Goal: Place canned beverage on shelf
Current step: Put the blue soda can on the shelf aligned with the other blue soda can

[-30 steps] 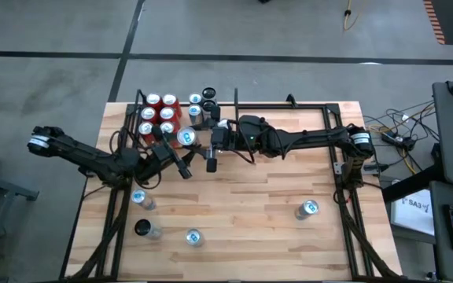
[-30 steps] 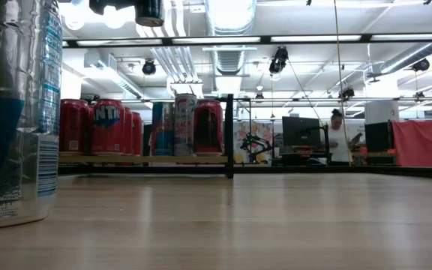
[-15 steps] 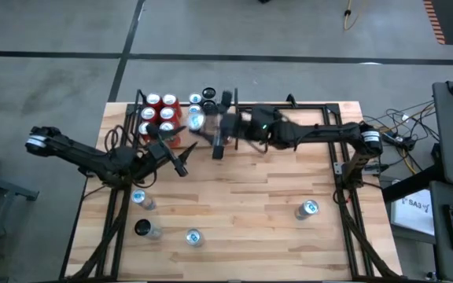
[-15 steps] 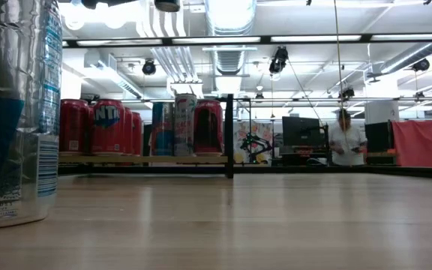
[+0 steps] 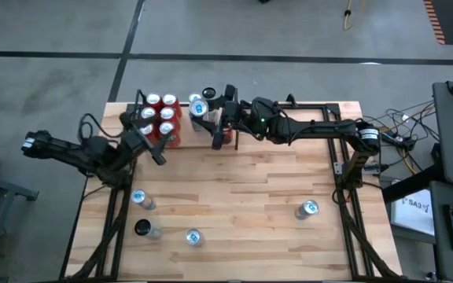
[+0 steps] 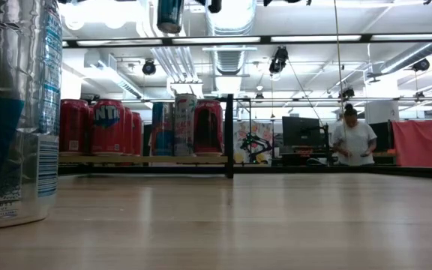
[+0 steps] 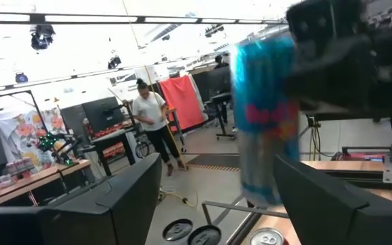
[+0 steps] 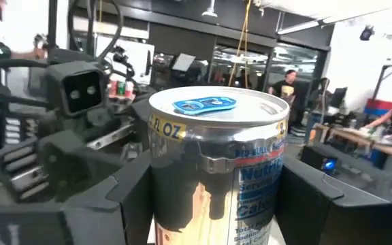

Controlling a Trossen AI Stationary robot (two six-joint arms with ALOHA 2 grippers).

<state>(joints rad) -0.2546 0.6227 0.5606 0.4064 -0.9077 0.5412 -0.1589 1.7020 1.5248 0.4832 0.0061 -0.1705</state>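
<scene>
High view, right tool [image 5: 211, 119] holding can [image 5: 200, 108] above shelf [image 5: 185, 118] edge

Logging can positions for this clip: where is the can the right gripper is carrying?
In the high view, the silver can is held by the right gripper above the shelf, just right of the red cans; it is not yet set down.

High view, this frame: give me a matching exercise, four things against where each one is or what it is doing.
Things:
1. right hand
2. left hand
3. red cans
4. black-topped can

States:
A. packed together on the shelf
B. empty, open, in front of the shelf
C. standing near the table's front left corner
D. holding a silver-blue can above the shelf

Pairs: 1-D, 2-B, 3-A, 4-C
</scene>
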